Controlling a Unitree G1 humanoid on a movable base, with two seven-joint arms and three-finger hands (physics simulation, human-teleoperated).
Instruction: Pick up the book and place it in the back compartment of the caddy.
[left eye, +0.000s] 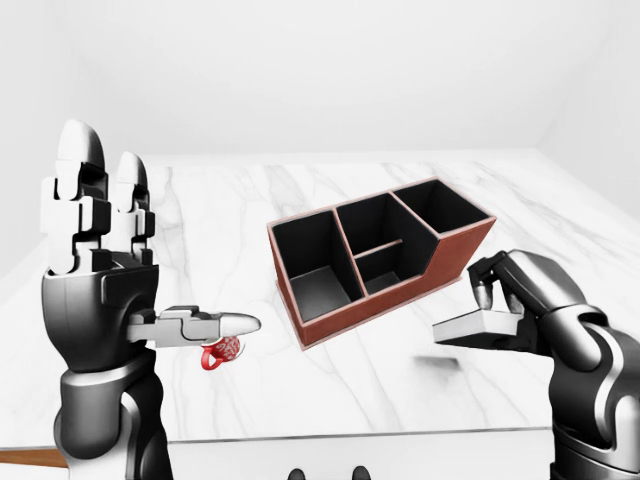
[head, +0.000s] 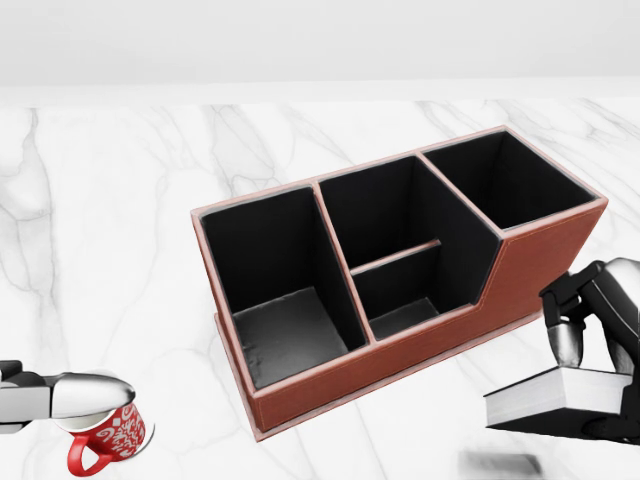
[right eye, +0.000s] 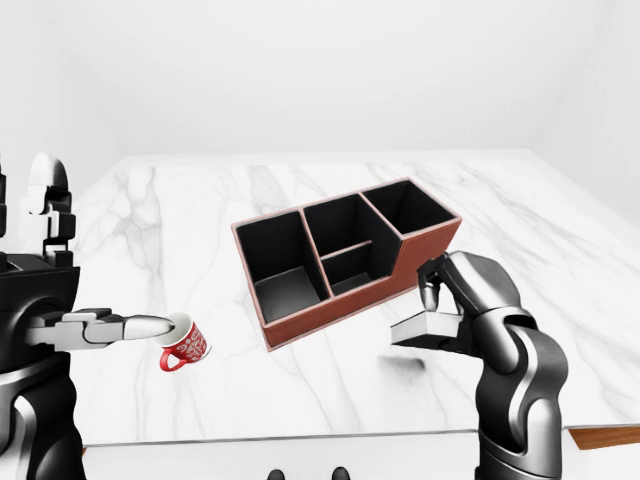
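Note:
The caddy (head: 400, 330) is a red-brown box with black compartments, lying at a slant on the marble table (head: 140, 220). Its tall compartment (head: 500, 175) is at the upper right in the head view. My right hand (head: 590, 330) is shut on a white book (head: 555, 393) with a dark cover and holds it flat above the table, to the right of and below the caddy. A blurred shadow lies under the book. My left hand (left eye: 150, 290) is raised at the left, fingers straight and open, thumb pointing right, holding nothing.
A red mug (head: 110, 437) with a white pattern stands on the table at the lower left, just under my left thumb (head: 85, 393). The table's near edge runs along the bottom of the eye views (left eye: 350, 437). A white wall stands beyond the table.

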